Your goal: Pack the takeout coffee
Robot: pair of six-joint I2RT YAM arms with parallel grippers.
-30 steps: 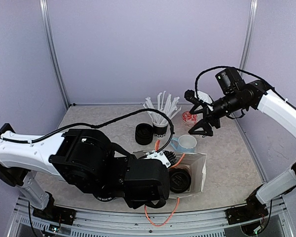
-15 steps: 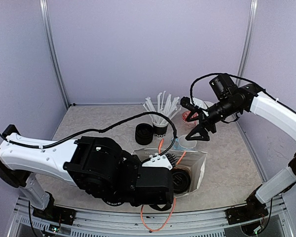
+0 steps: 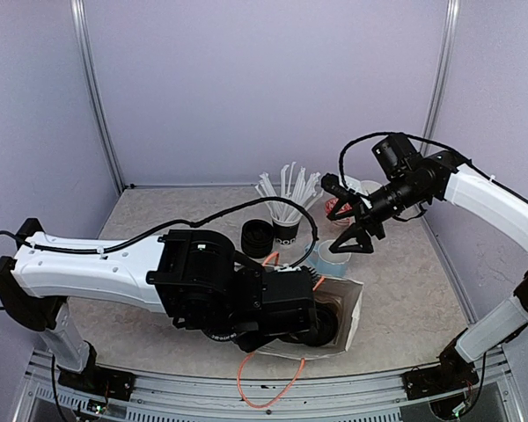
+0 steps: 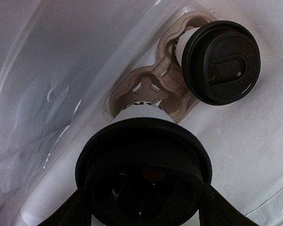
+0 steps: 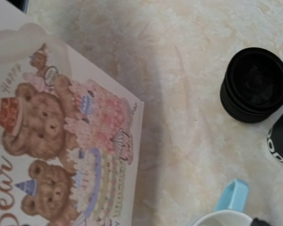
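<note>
Black-lidded cup sits gripped by left end effector inside the bag; right end effector gapes near mug.

The white bag closes in around the left end effector. A lidded cup fills its jaws, and a second cup stands ahead-right. Under the right end effector, bare desk runs between bear-printed bag and lid stack.
</note>
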